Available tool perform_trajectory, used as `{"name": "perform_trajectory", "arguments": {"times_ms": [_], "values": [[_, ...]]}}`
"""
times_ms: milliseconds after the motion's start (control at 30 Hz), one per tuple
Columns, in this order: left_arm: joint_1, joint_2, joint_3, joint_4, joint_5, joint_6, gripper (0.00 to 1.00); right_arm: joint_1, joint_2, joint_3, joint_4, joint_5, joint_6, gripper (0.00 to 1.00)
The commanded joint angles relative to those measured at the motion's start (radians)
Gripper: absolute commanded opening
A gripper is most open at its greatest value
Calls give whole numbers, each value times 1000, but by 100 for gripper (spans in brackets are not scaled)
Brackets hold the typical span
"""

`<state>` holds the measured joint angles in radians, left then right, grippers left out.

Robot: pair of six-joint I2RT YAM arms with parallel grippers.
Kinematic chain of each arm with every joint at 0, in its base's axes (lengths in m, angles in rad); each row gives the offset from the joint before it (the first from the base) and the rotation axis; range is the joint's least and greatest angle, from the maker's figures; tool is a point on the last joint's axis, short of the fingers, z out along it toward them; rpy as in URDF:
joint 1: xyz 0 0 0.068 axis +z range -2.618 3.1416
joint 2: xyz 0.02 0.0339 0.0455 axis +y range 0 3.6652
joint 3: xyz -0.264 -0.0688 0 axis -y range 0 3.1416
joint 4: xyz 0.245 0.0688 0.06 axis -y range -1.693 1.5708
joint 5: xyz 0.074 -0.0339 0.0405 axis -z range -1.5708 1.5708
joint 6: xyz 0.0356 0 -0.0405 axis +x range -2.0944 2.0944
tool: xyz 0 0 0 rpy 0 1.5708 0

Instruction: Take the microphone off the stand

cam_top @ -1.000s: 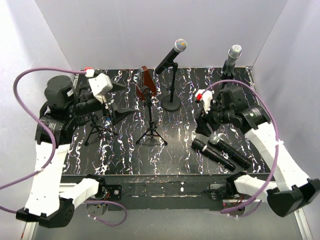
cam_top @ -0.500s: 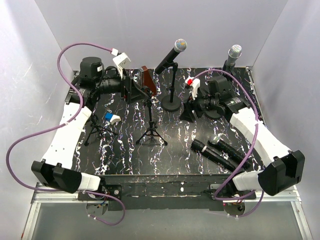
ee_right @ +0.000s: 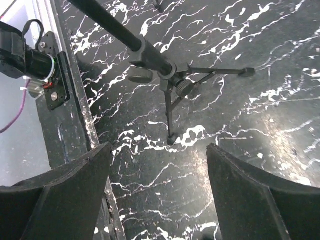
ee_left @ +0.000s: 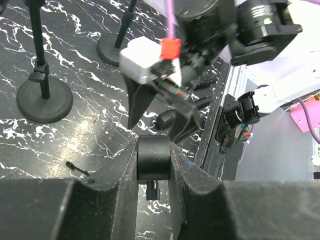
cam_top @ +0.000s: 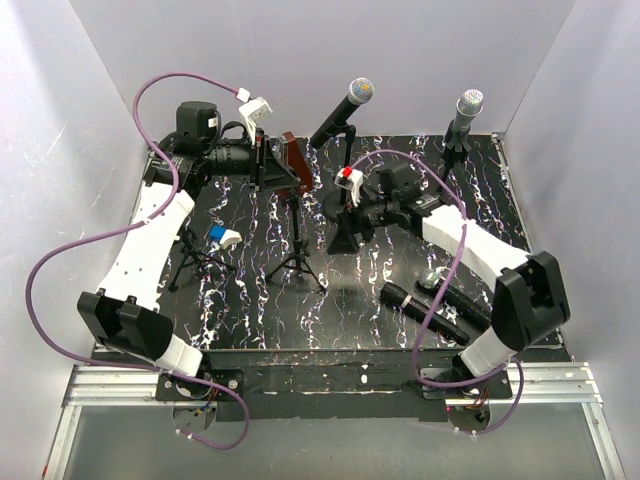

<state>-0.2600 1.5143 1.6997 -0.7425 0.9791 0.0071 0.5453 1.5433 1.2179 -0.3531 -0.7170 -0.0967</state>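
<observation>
A tripod stand [cam_top: 300, 240] stands mid-table with a reddish-brown object behind its top. My left gripper [cam_top: 285, 172] reaches that top from the left. In the left wrist view the left gripper [ee_left: 153, 147] is shut on a black cylinder [ee_left: 153, 162]; I cannot tell whether it is a microphone or the stand's clip. My right gripper [cam_top: 352, 232] hangs open just right of the tripod, nothing between its fingers. In the right wrist view the right gripper [ee_right: 159, 147] looks down past the tripod [ee_right: 167, 70] at bare table. A silver-headed microphone [cam_top: 345, 110] sits on a round-base stand behind.
Another microphone [cam_top: 465, 110] rests on a stand at the back right. Two black microphones [cam_top: 425, 308] lie at the front right. A small tripod [cam_top: 195, 262] with a blue and white object beside it stands at the left. Grey walls enclose the table.
My left gripper has shut on the black cylinder at the tripod's top. The right arm has swung left toward the tripod, and its jaws have widened slightly.
</observation>
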Motion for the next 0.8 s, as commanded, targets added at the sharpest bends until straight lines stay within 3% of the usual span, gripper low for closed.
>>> {"name": "perform_trajectory", "arguments": {"times_ms": [0, 167, 333, 767], "values": [[-12, -6, 35, -60, -5, 1, 4, 18, 93, 80, 126, -104, 139, 85], [-22, -20, 21, -43, -59, -45, 0, 31, 178, 117, 253, -85, 360, 83], [-45, -25, 14, -28, -144, -104, 0, 41, 233, 143, 292, -82, 452, 78], [-120, -63, -5, -47, -316, -128, 0, 50, 285, 134, 344, -171, 503, 56]]}}
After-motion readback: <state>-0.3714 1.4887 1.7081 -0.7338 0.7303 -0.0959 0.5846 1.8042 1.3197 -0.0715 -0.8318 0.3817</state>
